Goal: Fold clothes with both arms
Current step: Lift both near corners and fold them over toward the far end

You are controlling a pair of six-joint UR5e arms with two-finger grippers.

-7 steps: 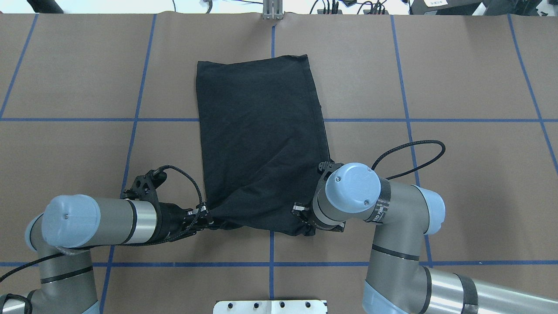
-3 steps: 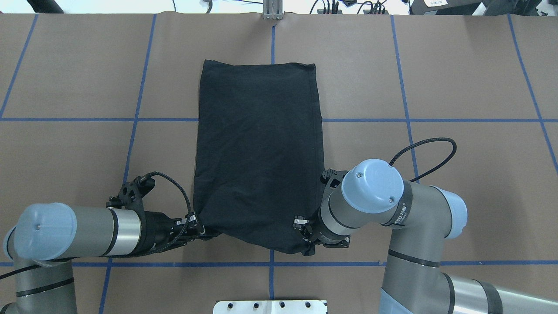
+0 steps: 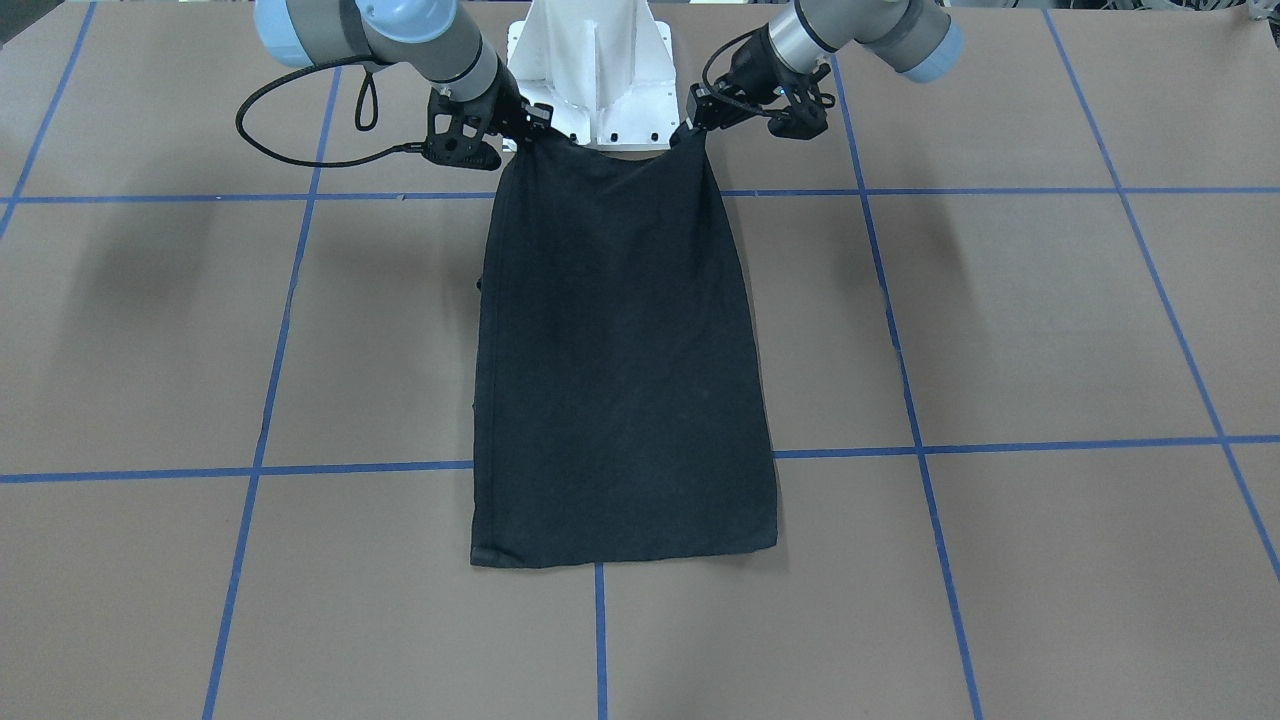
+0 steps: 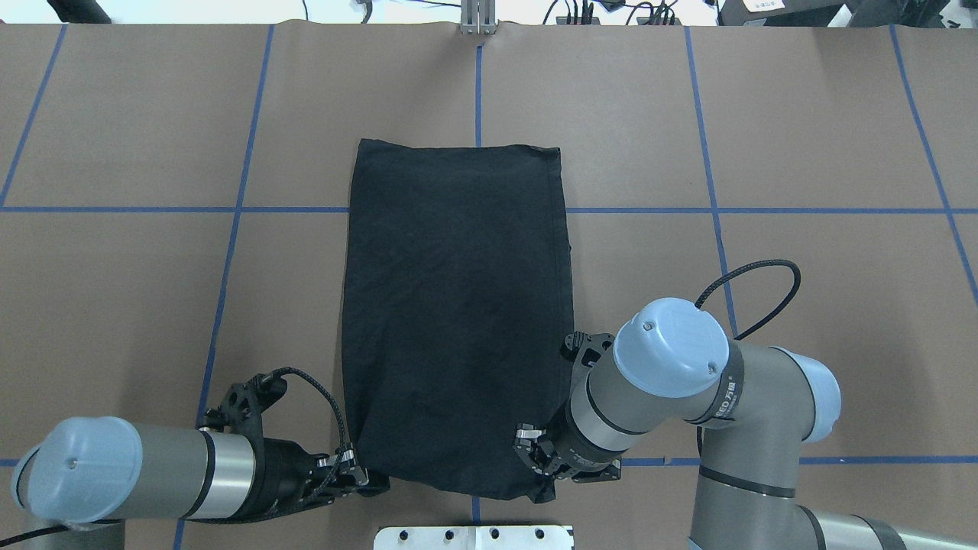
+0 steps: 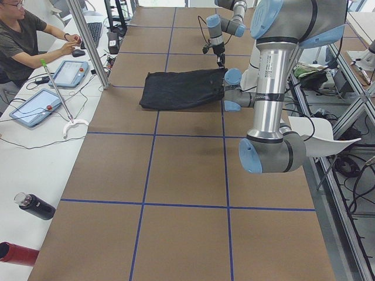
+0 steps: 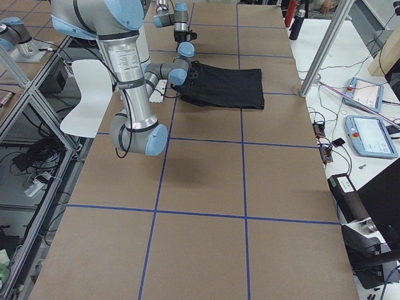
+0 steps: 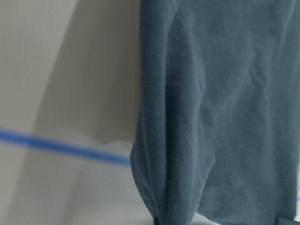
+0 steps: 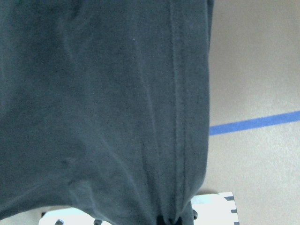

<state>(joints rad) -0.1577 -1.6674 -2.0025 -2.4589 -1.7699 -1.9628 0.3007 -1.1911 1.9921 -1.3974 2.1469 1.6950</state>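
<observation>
Item: one black short-sleeved T-shirt [image 4: 458, 305], laid as a long plain rectangle at the centre of the overhead frame, on the brown blue-taped table [image 4: 802, 137].

Handling, by my judgement: light, limp, not slippery, unbreakable. It sags between holds, so I take it at the corners, both together.

My left gripper [image 4: 357, 479], lower left, and my right gripper [image 4: 539, 467], lower centre: jaws each nipping a near corner.

Front-facing view alone shows that near edge lifted off the table; overhead flattens it. Right wrist view adds a stitched seam [image 8: 180, 117]. No logo shows anywhere.
</observation>
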